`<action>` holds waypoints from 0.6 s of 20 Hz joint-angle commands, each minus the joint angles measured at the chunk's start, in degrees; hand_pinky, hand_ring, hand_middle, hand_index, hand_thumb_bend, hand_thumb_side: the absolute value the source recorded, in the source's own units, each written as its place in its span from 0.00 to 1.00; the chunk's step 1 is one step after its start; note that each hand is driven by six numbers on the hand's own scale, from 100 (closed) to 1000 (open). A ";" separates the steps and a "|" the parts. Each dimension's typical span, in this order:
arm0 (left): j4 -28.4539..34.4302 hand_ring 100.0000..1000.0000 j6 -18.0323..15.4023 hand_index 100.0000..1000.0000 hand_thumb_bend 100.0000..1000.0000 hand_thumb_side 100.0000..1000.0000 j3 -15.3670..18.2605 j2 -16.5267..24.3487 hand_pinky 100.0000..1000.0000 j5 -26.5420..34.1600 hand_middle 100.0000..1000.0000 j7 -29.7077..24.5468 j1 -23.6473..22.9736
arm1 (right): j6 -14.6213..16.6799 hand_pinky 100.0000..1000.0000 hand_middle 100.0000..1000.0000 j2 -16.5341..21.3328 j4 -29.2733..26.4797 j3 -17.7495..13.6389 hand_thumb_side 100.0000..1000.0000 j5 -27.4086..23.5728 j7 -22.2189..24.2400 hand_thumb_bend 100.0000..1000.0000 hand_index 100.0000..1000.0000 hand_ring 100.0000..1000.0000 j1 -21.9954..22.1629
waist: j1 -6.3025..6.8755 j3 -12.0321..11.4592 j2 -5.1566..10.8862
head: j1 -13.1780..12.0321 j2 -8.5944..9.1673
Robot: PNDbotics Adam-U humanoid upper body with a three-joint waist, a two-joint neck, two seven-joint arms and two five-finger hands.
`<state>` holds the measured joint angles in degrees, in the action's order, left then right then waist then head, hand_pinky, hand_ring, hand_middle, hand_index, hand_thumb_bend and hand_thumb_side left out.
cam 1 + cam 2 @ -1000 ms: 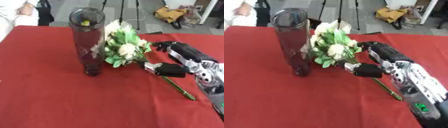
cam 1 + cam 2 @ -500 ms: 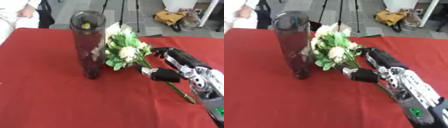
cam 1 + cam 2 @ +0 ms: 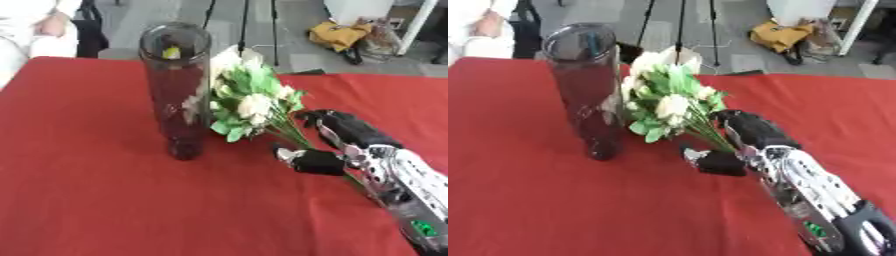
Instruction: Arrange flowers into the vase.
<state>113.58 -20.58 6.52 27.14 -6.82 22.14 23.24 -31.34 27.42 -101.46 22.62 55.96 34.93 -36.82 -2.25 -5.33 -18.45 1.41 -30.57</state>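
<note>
Red surface (image 3: pixel 96 200) with a tall dark glass vase (image 3: pixel 178 90) standing upright at centre left. A bunch of white flowers (image 3: pixel 249 107) lies just right of the vase, blooms near its wall. The right hand (image 3: pixel 337 145), entering from lower right, has its fingers (image 3: pixel 306 161) and thumb spread open round the green stems.

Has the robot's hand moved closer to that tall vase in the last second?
No. The right hand has moved down by the flower stems, not toward the vase, which stands where it was.
</note>
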 commanded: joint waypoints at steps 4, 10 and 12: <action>1.02 0.94 -0.23 0.91 0.00 1.00 -0.06 1.47 0.82 -0.08 0.93 -0.16 0.58 | -0.68 0.67 0.77 -0.30 1.96 -0.23 0.87 0.93 -0.60 0.27 0.95 0.82 -0.75 | 0.22 -0.05 0.56 | -0.13 0.59; 1.02 0.94 -0.25 0.91 0.00 1.00 0.07 1.26 0.82 -0.29 0.93 -0.02 0.29 | -1.49 0.66 0.77 -0.88 3.68 -0.47 0.88 1.99 -4.12 0.26 0.95 0.81 -0.98 | 0.39 -0.21 -0.44 | -0.56 1.55; 1.02 0.94 -0.25 0.91 0.00 1.00 0.06 1.17 0.82 -0.38 0.93 -0.02 0.27 | -1.67 0.66 0.77 -1.01 4.03 -0.54 0.89 2.82 -5.53 0.24 0.95 0.81 -1.12 | 0.46 -0.23 -0.84 | -0.52 2.07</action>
<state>113.58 -20.72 6.30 27.17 -6.92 22.11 23.20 -32.63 25.95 -97.17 22.63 57.85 30.12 -36.86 -2.06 -5.51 -20.39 1.04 -29.32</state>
